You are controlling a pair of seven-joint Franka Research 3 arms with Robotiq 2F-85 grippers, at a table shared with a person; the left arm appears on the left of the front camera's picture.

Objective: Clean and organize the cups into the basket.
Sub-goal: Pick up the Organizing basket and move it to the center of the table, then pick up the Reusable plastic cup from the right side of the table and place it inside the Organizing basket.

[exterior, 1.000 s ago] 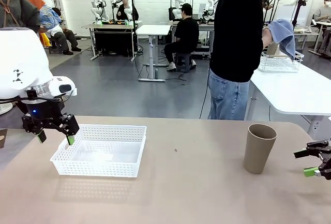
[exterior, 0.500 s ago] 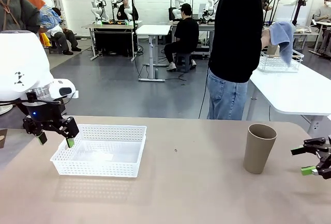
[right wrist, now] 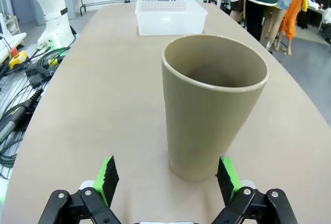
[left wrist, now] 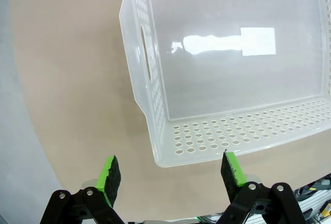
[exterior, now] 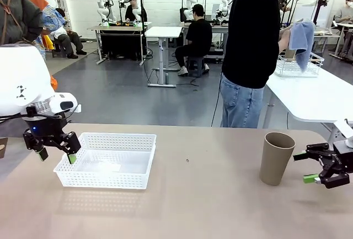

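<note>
My right claw (exterior: 303, 168) stands wide open and holds nothing. It is just beside the upright tan-brown cup (exterior: 276, 158), at the cup's 3 o'clock and not touching it. From that wrist the cup sits at 12 o'clock, ahead of my pads. My left claw (exterior: 56, 155) is spread open too, hovering by the 9 o'clock end of the white perforated basket (exterior: 105, 181) on the table (exterior: 198, 206).

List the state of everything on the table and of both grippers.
Tan cup: upright, empty, not gripped.
Basket: empty, sitting level.
Left gripper: open, holding nothing, above the basket's left end.
Right gripper: open, holding nothing, aimed at the cup's side.
</note>
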